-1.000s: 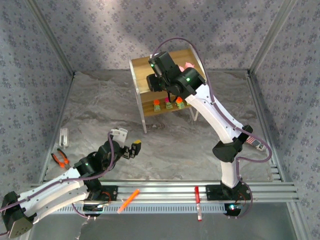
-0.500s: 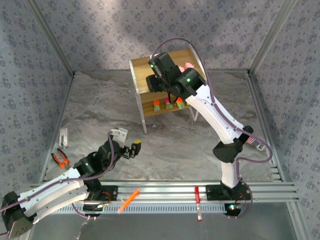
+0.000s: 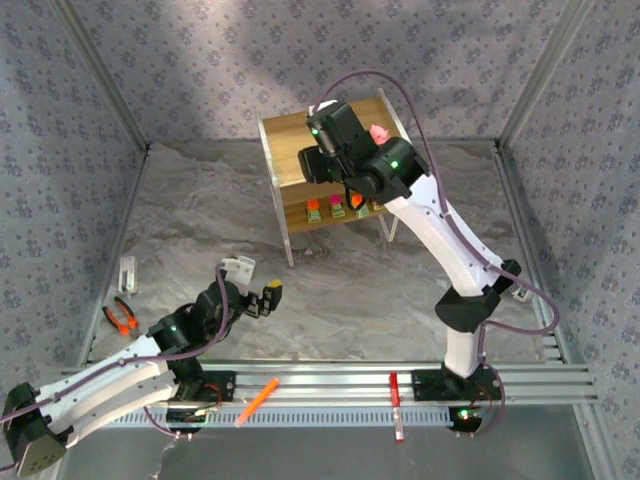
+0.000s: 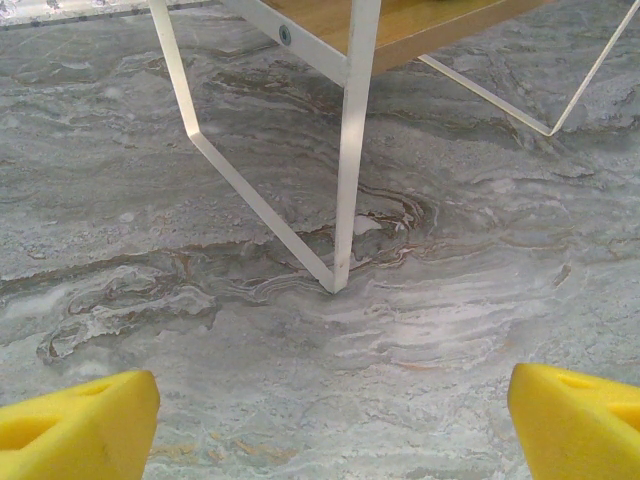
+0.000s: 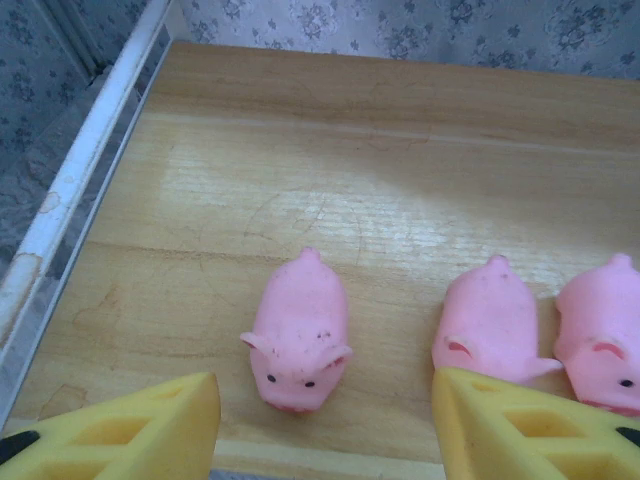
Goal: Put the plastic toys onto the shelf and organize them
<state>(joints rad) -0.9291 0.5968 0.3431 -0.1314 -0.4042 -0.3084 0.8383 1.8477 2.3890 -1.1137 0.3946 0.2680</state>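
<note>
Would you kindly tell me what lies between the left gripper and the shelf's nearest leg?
Bare marbled tabletop alone separates the left gripper from the white leg of the shelf, as the left wrist view shows.

Shelf board [image 5: 380, 130] bare behind three pink pigs [image 5: 298, 330].

Shelf board [image 5: 350, 150], white frame rail [image 5: 80, 190] along its left. Lone pig [image 5: 298, 335] stands apart; middle pig [image 5: 490, 325] and right-hand pig [image 5: 600, 335] close together. Right gripper [image 5: 325, 440] spread, empty.
</note>
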